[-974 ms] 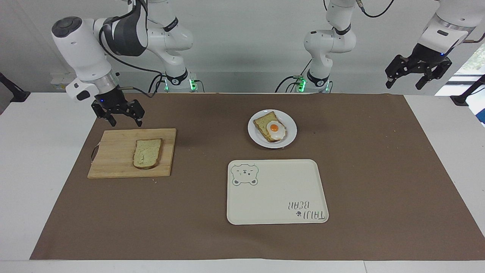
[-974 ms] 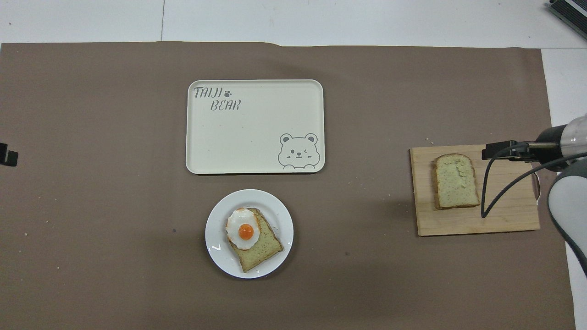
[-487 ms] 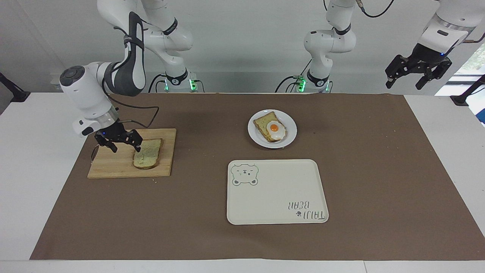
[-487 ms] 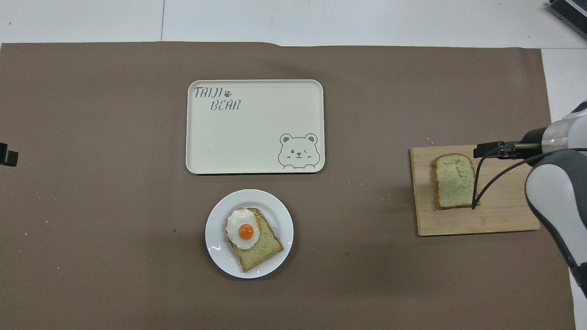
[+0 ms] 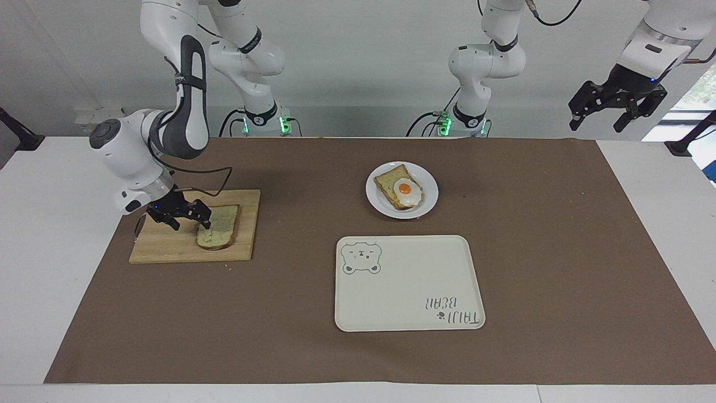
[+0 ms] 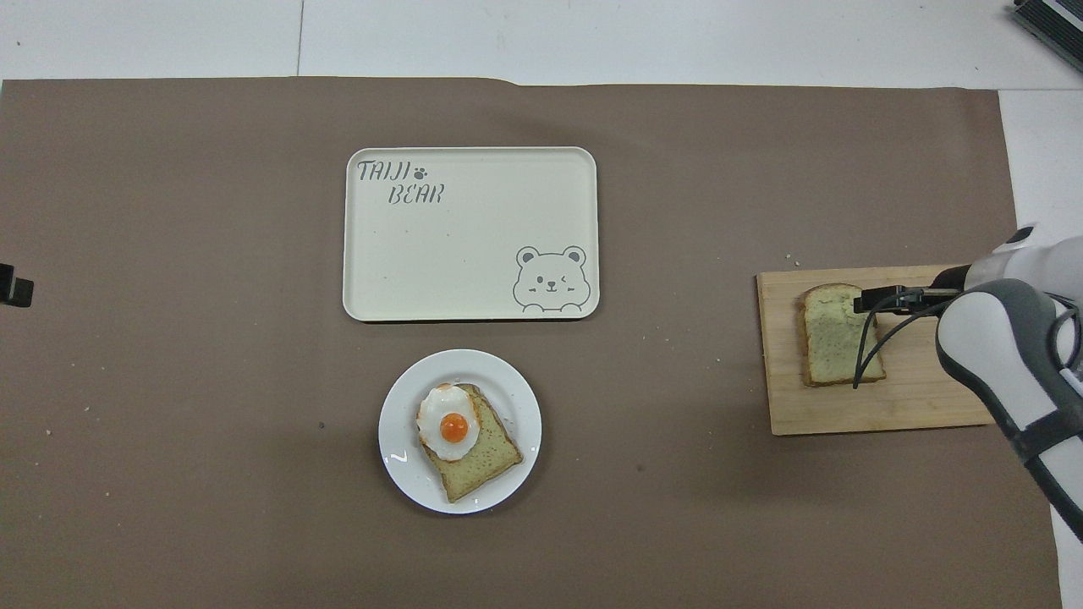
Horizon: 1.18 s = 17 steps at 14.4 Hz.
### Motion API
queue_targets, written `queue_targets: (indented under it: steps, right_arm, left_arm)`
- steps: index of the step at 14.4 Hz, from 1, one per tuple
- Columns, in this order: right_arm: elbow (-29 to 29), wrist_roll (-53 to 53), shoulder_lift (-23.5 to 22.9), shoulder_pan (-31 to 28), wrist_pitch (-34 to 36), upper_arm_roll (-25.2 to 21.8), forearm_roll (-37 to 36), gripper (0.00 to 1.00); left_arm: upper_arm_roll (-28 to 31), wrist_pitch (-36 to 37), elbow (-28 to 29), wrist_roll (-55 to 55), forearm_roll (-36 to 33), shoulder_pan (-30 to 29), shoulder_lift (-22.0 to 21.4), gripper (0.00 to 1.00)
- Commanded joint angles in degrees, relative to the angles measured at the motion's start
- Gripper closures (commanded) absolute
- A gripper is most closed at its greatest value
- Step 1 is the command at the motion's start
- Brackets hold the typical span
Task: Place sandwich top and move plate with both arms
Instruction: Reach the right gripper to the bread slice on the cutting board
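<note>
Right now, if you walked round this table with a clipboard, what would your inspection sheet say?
Surface: brown mat over a white table, a few crumbs on it.
Job's things: sandwich top lying on a wooden cutting board at the right arm's end; plate carrying a bread slice with a fried egg, nearer the robots than the bear tray.
Clutter: nothing seen besides crumbs.
Grippers: right gripper open, coming down over the sandwich top; left gripper open, waiting raised off the mat's end.
Cables: black cable looping from the right wrist over the board.
Surroundings: pale wall, arm bases with green lights.
</note>
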<state>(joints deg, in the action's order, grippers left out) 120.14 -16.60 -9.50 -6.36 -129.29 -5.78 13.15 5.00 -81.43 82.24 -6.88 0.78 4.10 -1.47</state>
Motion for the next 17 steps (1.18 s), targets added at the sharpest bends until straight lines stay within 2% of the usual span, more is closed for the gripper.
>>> queue_targets:
  steps: [1, 7, 8, 10, 13, 17]
  right_arm:
    - [3.4, -3.3, 1.2, -1.6, -1.8, 0.7, 1.8, 0.0]
    - [5.4, -4.3, 0.1, -2.0, -3.7, 0.7, 1.9, 0.0]
    - [5.4, -4.6, -0.1, -1.9, -3.7, 0.7, 1.9, 0.09]
    - [5.4, -4.6, -0.1, -1.9, -3.7, 0.7, 1.9, 0.53]
    - [5.6, -4.5, 0.0, -1.9, -3.6, 0.7, 3.1, 1.0]
    - [5.5, -4.4, -0.3, -1.5, -3.6, 0.7, 4.3, 1.0]
  left_arm:
    - [-0.8, 0.0, 0.9, 0.4, -0.7, -0.8, -0.9, 0.0]
    - [-0.8, 0.0, 0.8, 0.4, -0.7, -0.8, -0.9, 0.0]
    - [-0.8, 0.0, 0.8, 0.4, -0.7, -0.8, -0.9, 0.0]
    - [-0.8, 0.0, 0.8, 0.4, -0.7, -0.8, -0.9, 0.0]
    - [-0.8, 0.0, 0.9, 0.4, -0.7, -0.8, -0.9, 0.0]
    - [-0.8, 0.0, 0.9, 0.4, -0.7, -0.8, -0.9, 0.0]
